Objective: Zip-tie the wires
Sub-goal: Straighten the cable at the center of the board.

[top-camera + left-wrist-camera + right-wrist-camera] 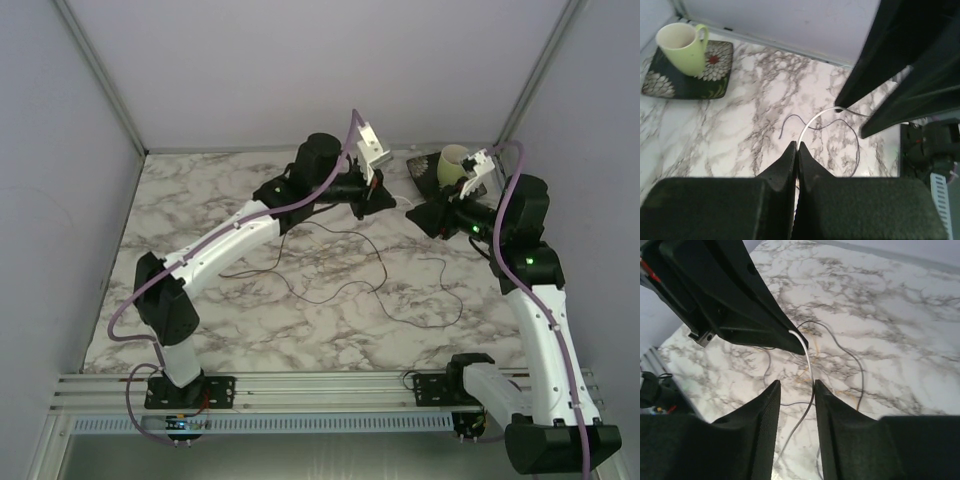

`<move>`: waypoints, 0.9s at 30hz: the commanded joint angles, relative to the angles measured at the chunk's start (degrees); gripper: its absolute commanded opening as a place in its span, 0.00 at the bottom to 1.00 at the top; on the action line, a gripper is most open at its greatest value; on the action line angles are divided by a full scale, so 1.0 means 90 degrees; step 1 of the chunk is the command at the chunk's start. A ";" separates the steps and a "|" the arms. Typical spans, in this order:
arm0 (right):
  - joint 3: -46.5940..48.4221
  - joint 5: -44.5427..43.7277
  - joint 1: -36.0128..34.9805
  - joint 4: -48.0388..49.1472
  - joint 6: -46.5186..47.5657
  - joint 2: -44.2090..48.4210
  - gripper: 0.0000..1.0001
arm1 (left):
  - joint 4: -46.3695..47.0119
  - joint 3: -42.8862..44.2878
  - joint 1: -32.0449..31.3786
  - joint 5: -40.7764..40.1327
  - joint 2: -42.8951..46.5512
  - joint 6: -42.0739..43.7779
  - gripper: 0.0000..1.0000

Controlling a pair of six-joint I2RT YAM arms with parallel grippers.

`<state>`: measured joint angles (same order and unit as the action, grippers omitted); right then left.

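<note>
The wires (375,265) are thin dark strands lying in loose loops on the marble table, below and in front of both grippers. They also show in the left wrist view (858,150) and the right wrist view (852,356). My left gripper (796,145) is shut on a white zip tie (807,128) that arcs away from its tips. My right gripper (796,384) is open, and the zip tie (809,365) runs down through the gap, close to its right finger (835,415). The two grippers (383,198) (415,212) face each other tip to tip above the table.
A pale green mug (455,163) stands on a dark flowered plate (422,170) at the back of the table, behind the right gripper; both show in the left wrist view (682,46) (720,70). Grey walls enclose the table.
</note>
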<state>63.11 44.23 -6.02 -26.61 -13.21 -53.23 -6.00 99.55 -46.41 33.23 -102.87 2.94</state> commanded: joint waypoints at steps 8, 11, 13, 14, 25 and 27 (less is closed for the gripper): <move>-0.0158 -0.1133 -0.0320 0.0698 0.0189 0.0464 0.57 | 0.0188 -0.1037 0.0715 -0.2363 0.1305 -0.2326 0.00; -0.0346 -0.1360 -0.0596 0.1000 0.0218 0.0484 0.61 | 0.0201 -0.1484 0.1037 -0.2621 0.1872 -0.2948 0.00; -0.0413 -0.1516 -0.0776 0.1100 0.0218 0.0414 0.61 | -0.0002 -0.1616 0.1250 -0.2758 0.2176 -0.3246 0.00; -0.0432 -0.1611 -0.0871 0.1123 0.0223 0.0370 0.62 | -0.0132 -0.1662 0.1365 -0.2830 0.2296 -0.3403 0.00; -0.0830 -0.2512 -0.2292 0.1763 0.0407 -0.0420 0.64 | -0.0615 -0.2824 0.3061 -0.2883 0.3617 -0.4271 0.00; -0.0877 -0.2750 -0.2649 0.1938 0.0508 -0.0671 0.65 | -0.0640 -0.3068 0.3302 -0.2871 0.3770 -0.4307 0.00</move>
<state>55.81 23.92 -24.99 -15.00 -10.70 -56.49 -9.10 75.07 -20.05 7.40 -71.57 -33.30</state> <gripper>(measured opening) 0.645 0.006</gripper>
